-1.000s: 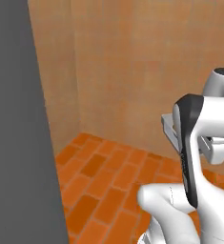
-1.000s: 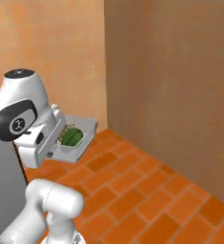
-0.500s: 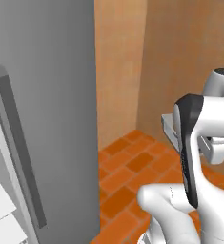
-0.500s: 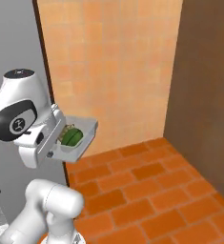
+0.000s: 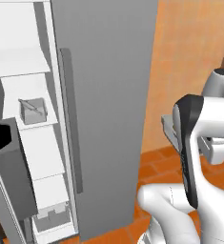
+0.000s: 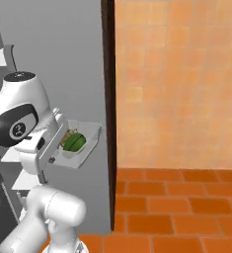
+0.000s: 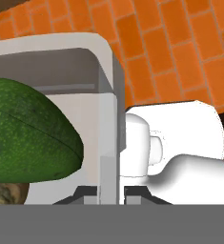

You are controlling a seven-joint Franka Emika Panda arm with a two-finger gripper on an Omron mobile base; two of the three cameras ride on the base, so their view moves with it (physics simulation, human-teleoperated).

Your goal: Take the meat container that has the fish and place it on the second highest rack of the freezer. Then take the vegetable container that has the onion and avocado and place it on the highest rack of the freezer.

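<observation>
1. Tool — clamped narrow on the rim of the vegetable container, centre-left of the right base view; avocado and onion aboard.
2. Freezer — open at left; keep the tray level, raise it toward the highest rack.

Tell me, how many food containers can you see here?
2. One vegetable container, holding an avocado, is pinched at its wall by the robot's fingers. Another container sits on a freezer shelf. More may be hidden inside.
</observation>
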